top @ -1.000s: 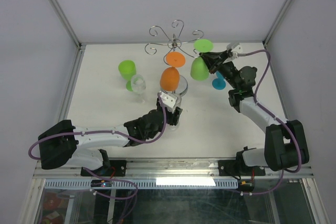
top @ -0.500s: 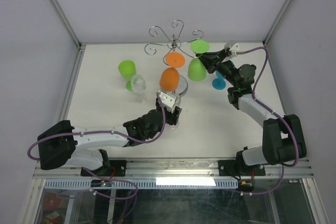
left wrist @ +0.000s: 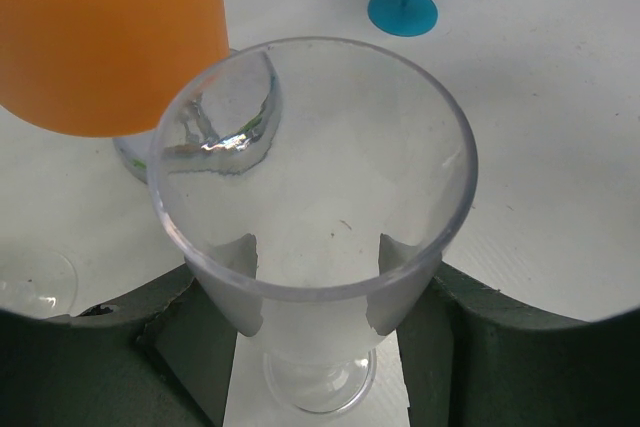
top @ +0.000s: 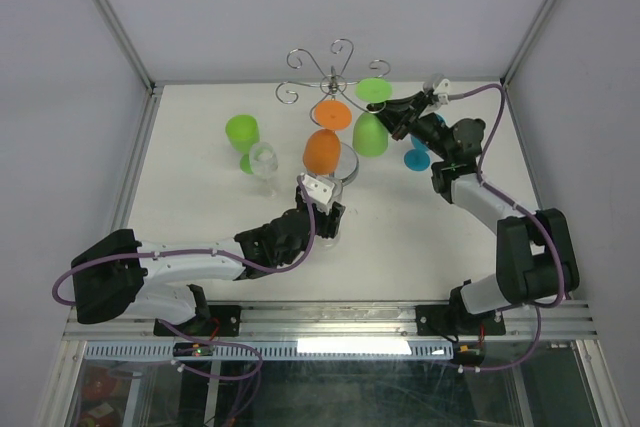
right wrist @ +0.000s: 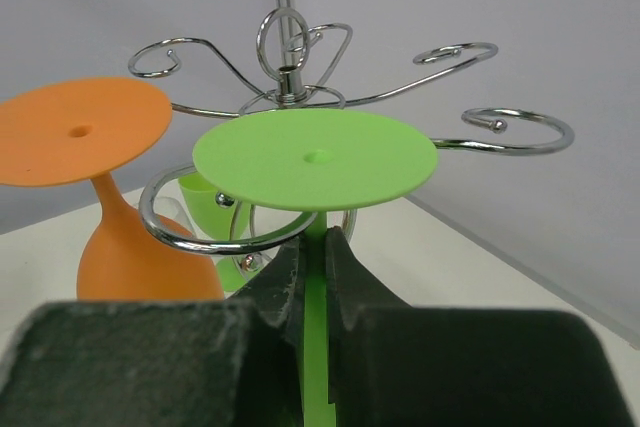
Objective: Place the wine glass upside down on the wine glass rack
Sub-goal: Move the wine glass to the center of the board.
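Right gripper [right wrist: 314,247]: I see it clamped on the stem of the green wine glass [right wrist: 315,160], the two dark fingers [right wrist: 285,277] pressed to the stem from either side just under the foot.
Green wine glass: I have it upside down, flat foot on top and bowl hanging below, off the table [top: 200,207] at the right side of the wine glass rack [top: 330,77].
Glass against rack: on my right wrist camera the green foot sits level over one chrome scroll arm, which curls round just beneath it. I cannot tell whether the stem is inside that curl or only at its mouth.
Wine glass rack: it stands at the far middle of the table, scroll arms spread out from the thin post.
Orange glass [top: 322,150]: it hangs upside down from the rack, just left of the green one, its foot resting on a scroll arm.
Left gripper [top: 325,215]: I see it closed on a clear glass [left wrist: 315,197], a finger on each side of the lower bowl.
Clear glass: upright, mouth up, near the middle of the table, on the near side of the rack's base.
Blue glass [top: 416,157]: on the table to the right of the rack, under my right arm.
Upright green glass [top: 241,134]: left of the rack, with a second clear glass [top: 263,159] just beside it.
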Motion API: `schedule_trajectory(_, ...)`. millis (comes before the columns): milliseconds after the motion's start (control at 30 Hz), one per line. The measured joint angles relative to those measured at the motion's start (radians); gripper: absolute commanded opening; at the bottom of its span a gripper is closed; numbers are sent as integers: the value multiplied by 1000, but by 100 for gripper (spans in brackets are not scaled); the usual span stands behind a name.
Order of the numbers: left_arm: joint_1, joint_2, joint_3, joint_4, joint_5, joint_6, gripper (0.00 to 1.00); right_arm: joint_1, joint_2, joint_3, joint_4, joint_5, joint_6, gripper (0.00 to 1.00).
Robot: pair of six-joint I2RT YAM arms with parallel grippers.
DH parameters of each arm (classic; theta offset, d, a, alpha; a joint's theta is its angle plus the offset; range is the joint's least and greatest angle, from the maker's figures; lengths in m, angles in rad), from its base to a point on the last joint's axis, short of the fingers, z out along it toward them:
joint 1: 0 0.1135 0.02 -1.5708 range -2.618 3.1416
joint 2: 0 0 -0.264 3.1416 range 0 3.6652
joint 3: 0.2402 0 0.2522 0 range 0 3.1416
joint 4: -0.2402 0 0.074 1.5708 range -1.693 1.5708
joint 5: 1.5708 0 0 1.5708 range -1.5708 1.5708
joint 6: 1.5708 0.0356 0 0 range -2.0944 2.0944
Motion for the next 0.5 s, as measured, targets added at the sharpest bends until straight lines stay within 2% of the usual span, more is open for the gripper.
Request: schedule_trajectory(500,0,0,0,0,-8,-3,44,1,21,7,84,-134,59,0)
